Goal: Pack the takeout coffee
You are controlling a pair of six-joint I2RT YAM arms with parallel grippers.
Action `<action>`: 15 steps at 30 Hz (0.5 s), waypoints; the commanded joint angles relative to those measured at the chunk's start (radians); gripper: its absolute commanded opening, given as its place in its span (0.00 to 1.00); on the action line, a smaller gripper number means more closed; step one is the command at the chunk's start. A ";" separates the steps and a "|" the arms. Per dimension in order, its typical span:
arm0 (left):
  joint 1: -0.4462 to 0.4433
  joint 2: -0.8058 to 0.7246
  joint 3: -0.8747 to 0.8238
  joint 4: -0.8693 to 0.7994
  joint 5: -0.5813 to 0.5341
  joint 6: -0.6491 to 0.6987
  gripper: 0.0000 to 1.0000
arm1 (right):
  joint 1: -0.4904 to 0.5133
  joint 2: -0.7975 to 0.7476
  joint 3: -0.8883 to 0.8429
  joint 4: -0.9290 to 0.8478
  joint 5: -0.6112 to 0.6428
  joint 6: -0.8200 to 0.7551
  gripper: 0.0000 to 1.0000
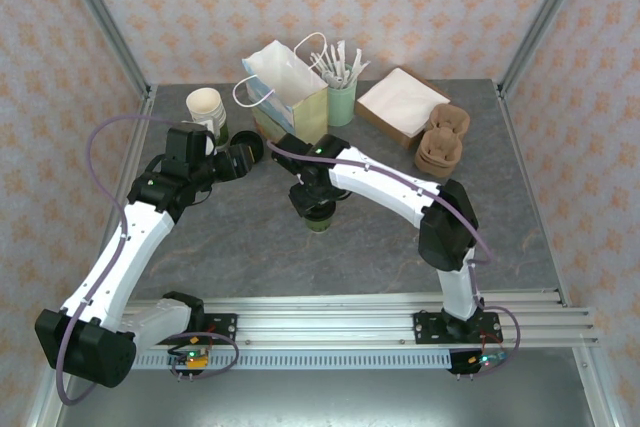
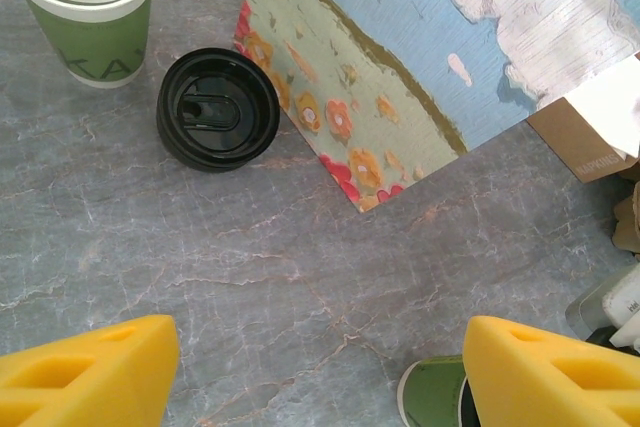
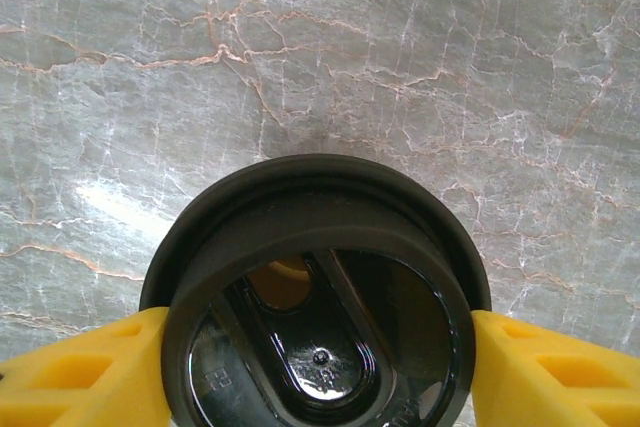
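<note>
Now, nearest the arm bases, on the marbled table and well to the near side of the paper bag, the takeout coffee stands upright with its black lid on. The right gripper is set down over it, its yellow fingers on either side of the lid's rim and close against it. Whether they press on it or stand just clear I cannot tell.

I judge the cup light and thin-walled. The paper will give under a hard squeeze, and if the cup is full, crushing it could pop the lid and spill. The lid's rim is the stiffest ring, but the smooth plastic may slip or pull off. A moderate pinch on the paper just beneath the rim, with the cup kept upright, looks safer.

Farther back, off the bag's near-left side, the left gripper hangs with its fingers spread wide and nothing between them. Beyond it a loose black lid lies just beside the bag's corner, and a stack of lidless green cups stands left of the bag. The bag's mouth is open and it stands much taller than the cup, so the cup would likely have to go in from above.
</note>
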 commanded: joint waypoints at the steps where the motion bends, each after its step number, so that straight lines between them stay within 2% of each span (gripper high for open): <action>1: 0.007 -0.019 -0.005 -0.010 0.013 0.006 0.76 | 0.000 0.011 0.039 -0.065 0.001 0.012 0.69; 15: 0.006 -0.010 -0.008 -0.007 0.018 0.006 0.76 | -0.002 -0.030 0.002 -0.033 0.006 0.028 0.75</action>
